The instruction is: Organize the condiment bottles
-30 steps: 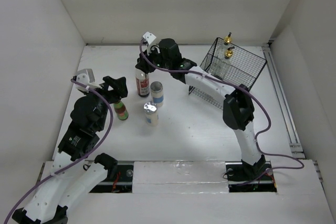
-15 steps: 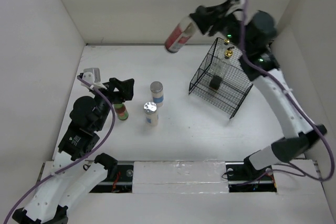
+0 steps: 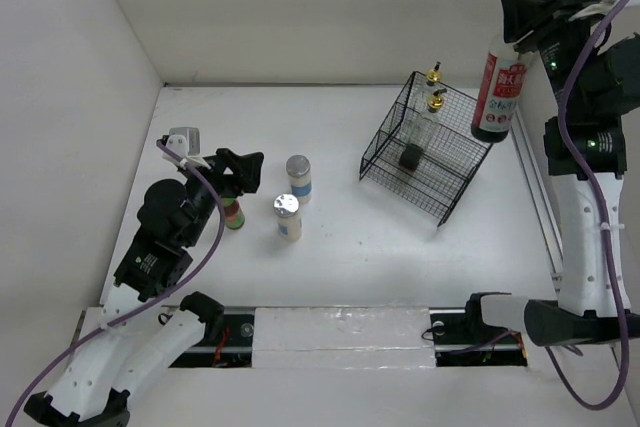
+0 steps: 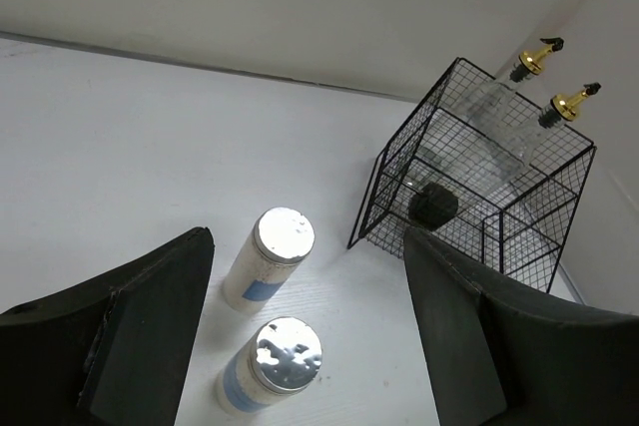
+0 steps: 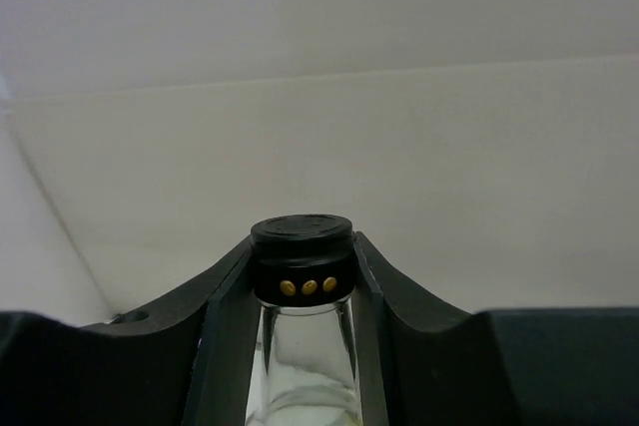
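My right gripper (image 3: pixel 519 35) is shut on the black cap (image 5: pixel 302 251) of the red-labelled bottle (image 3: pixel 501 95). It holds the bottle upright in the air beside the right rim of the black wire basket (image 3: pixel 470 162). Two clear bottles with gold pourers (image 3: pixel 434 75) (image 3: pixel 436 103) stand in the basket; they also show in the left wrist view (image 4: pixel 534 55) (image 4: pixel 571 102). Two silver-lidded jars (image 3: pixel 298 177) (image 3: pixel 288 215) stand mid-table, also seen from the left wrist (image 4: pixel 270 256) (image 4: pixel 272 364). My left gripper (image 3: pixel 241 171) is open and empty above the small green-capped bottle (image 3: pixel 233 212), which it partly covers.
Dark liquid fills the bottom of one bottle in the basket, also in the left wrist view (image 4: pixel 432 205). White walls close in the table at the back, left and right. A rail (image 3: pixel 535 197) runs along the table's right edge.
My right arm has swung from above the table's back middle to the far right, and the red-labelled bottle went from tilted to upright beside the basket. The left gripper shifted slightly right.
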Motion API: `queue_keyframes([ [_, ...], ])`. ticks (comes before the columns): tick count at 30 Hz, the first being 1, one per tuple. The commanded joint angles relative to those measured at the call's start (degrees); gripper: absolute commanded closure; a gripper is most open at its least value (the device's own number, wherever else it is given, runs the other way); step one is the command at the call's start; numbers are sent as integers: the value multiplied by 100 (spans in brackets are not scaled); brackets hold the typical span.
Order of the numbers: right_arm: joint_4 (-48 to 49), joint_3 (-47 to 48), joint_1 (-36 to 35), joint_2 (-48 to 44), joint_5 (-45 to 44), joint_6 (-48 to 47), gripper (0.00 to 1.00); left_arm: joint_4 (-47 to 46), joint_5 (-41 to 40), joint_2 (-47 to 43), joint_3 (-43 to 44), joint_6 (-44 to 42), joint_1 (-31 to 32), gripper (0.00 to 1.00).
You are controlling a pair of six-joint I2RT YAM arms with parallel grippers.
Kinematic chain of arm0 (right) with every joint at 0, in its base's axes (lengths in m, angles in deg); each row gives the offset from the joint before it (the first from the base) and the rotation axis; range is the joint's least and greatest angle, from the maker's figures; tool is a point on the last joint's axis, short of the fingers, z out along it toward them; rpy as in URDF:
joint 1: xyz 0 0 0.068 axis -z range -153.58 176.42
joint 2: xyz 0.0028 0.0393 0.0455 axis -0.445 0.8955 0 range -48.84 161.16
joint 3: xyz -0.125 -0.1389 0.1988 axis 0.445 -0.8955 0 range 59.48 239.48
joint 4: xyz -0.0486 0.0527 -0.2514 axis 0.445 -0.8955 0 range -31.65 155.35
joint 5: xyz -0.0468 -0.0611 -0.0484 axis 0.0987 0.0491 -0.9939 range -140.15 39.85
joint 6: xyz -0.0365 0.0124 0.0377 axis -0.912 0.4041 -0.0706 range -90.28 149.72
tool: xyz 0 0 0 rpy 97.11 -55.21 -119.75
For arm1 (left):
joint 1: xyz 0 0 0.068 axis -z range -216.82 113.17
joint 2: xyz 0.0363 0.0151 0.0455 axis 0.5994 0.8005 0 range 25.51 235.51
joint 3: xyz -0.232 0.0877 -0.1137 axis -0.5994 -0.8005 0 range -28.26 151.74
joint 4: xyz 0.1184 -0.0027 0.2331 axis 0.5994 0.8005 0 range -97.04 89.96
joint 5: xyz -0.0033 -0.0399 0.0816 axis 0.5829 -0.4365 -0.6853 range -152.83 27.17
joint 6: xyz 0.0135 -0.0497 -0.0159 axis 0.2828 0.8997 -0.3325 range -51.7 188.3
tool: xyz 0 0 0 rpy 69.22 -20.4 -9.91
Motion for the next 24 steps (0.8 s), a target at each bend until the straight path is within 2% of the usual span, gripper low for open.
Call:
queue_keyframes([
  [1, 505, -220, 384, -415, -289, 162, 83, -291, 76, -2, 41, -71, -19, 27],
  [9, 505, -836, 648, -267, -491, 57, 83, -291, 129, -2, 41, -71, -19, 27],
  [24, 724, -1021, 700, 323, -957, -313, 83, -291, 76, 51, 41, -71, -19, 27],
])
